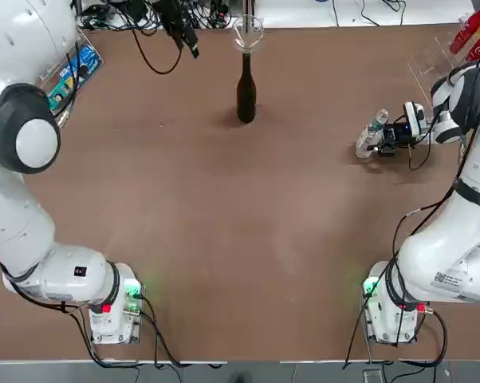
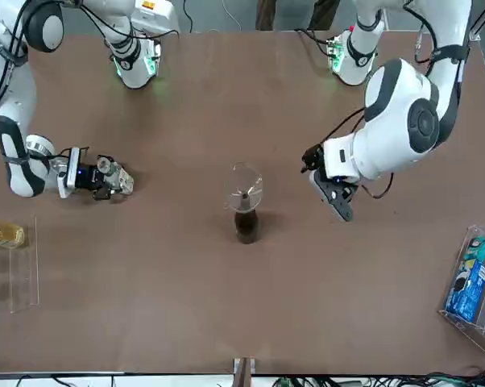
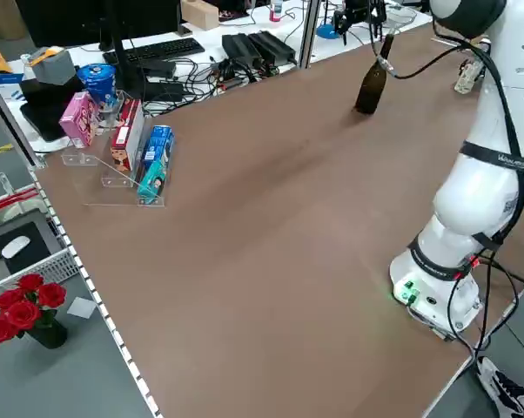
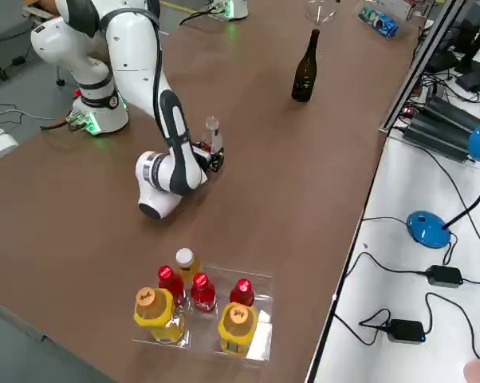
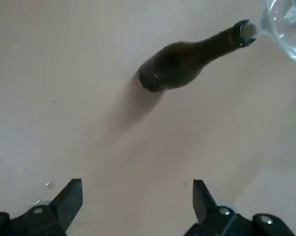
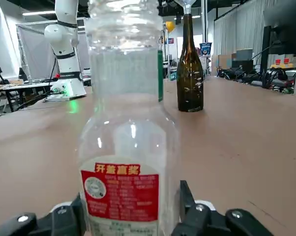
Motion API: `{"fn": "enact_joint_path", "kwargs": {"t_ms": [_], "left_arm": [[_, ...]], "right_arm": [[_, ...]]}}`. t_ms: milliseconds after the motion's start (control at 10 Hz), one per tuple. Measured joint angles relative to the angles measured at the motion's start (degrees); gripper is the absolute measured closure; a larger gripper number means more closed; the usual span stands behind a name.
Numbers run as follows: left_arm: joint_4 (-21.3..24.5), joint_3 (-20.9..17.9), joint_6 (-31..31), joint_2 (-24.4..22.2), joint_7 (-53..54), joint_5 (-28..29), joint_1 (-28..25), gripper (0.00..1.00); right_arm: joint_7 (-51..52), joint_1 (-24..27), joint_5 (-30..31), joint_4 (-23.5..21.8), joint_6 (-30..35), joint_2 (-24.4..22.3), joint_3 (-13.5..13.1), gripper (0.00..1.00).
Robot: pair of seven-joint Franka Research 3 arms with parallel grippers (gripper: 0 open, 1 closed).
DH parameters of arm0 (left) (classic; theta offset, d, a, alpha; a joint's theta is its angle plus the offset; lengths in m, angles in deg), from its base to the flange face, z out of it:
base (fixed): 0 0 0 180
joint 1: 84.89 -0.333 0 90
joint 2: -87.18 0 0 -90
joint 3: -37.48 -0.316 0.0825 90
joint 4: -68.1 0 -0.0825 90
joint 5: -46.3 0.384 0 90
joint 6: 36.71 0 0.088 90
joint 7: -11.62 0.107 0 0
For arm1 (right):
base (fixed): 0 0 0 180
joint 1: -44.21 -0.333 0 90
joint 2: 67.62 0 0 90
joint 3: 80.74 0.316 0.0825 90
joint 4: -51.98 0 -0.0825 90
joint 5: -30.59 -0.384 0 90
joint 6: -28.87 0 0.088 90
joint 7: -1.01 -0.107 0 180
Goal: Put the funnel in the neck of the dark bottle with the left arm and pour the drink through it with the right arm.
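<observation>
Right wrist view: the right pincer (image 6: 133, 191) holds the clear plastic bottle (image 6: 129, 147) upright between its fingers, well apart from the dark glass bottle (image 6: 190, 78). The clear funnel (image 2: 245, 187) sits in that dark bottle's neck, above the brown surface (image 2: 186, 306). The left pincer (image 5: 137, 184), wide and empty, hovers near the dark bottle.

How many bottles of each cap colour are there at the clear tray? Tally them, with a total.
Red-capped bottles: 3
Orange-brown-capped bottles: 2
White-capped bottle: 1
Total: 6
</observation>
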Motion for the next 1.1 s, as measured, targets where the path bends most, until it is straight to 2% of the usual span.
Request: {"fn": "enact_joint_path", "kwargs": {"t_ms": [200,400,700,1100], "left_arm": [[-0.18,-0.03,-0.53,1.70,17.42,-9.36,-2.03,0.00],[-1.04,0.22,-0.21,4.97,31.97,-17.51,-1.91,0.00],[-2.04,1.50,1.74,6.86,43.45,-22.52,-1.25,0.00],[-2.07,5.07,11.97,9.29,61.89,-29.87,-0.80,0.00]], "right_arm": [[0.02,-0.15,-0.01,0.00,0.02,0.00,0.02,0.38],[0.02,-0.57,-0.02,0.01,0.02,0.01,0.04,0.43],[0.02,-0.96,-0.06,0.01,0.24,0.02,0.07,0.50],[-1.25,-0.98,-0.66,0.27,3.60,-0.04,-0.86,0.50]]}}
